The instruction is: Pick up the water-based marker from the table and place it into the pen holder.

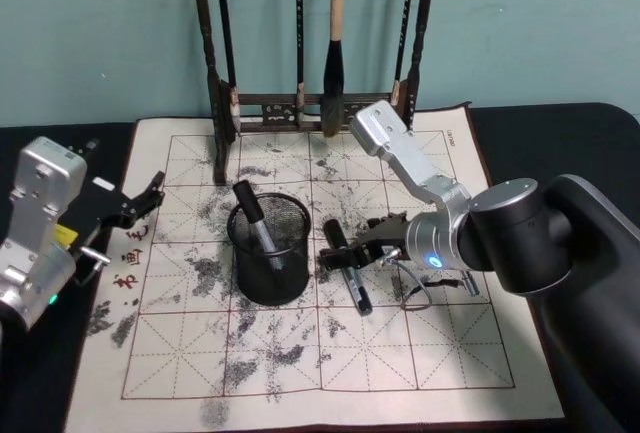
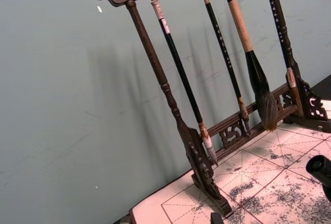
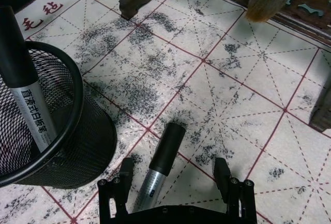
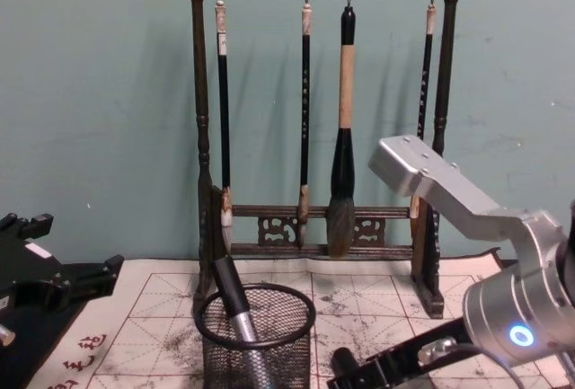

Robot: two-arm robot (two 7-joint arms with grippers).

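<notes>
Black-capped silver marker [image 3: 159,164] on the mat [image 3: 232,105]
Straddled by the wide-open, empty right gripper [image 3: 172,164]; another marker [image 3: 26,100] is kept in the pen holder [image 3: 88,141].

The pen holder [image 1: 270,265] is black wire mesh, the rack [image 4: 200,137] dark carved wood, the marker [image 3: 167,147] seemingly shiny plastic.

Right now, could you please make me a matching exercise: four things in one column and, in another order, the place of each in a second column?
Things:
1 pen holder
2 right gripper
3 left gripper
4 thick brush

Places:
A hanging on the wooden rack
B at the left edge of the mat
C fingers open on either side of the marker lying on the mat
D standing on the mat, another marker inside

Pairs: 1-D; 2-C; 3-B; 4-A
</notes>
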